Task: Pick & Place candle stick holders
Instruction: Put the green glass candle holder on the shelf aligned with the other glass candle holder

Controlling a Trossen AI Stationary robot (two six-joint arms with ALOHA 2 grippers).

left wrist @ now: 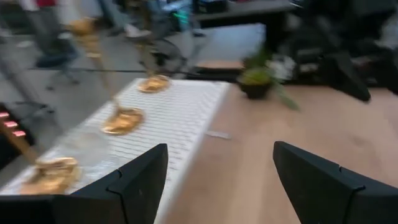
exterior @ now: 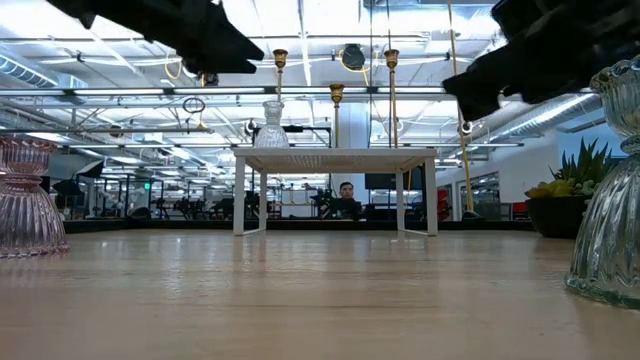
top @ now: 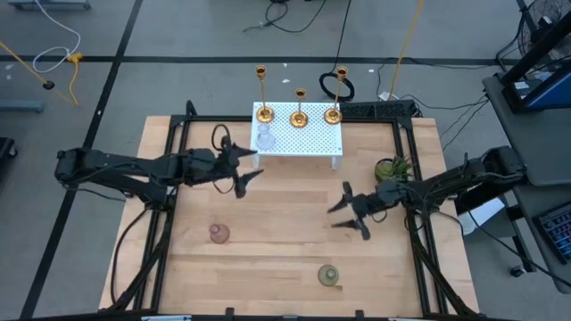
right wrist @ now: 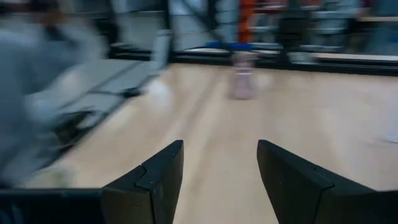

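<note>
Three gold candlesticks (top: 262,112), (top: 299,117), (top: 333,113) stand on their round bases on the white perforated stand (top: 303,138) at the table's far middle. A clear glass holder (top: 265,138) stands on the stand's left part. A pink glass holder (top: 219,234) and a greenish one (top: 329,275) stand on the table nearer the front. My left gripper (top: 243,167) is open and empty just left of the stand; its own view (left wrist: 217,180) looks along the stand. My right gripper (top: 348,214) is open and empty right of centre, and its own view (right wrist: 219,180) shows the pink holder (right wrist: 242,78) far ahead.
A small green potted plant (top: 393,168) stands at the table's right, close behind my right gripper. A black frame (top: 169,205) runs along the table's left, right and far edges. Bare wood (top: 285,214) lies between the two grippers. A person (exterior: 346,197) sits in the room beyond.
</note>
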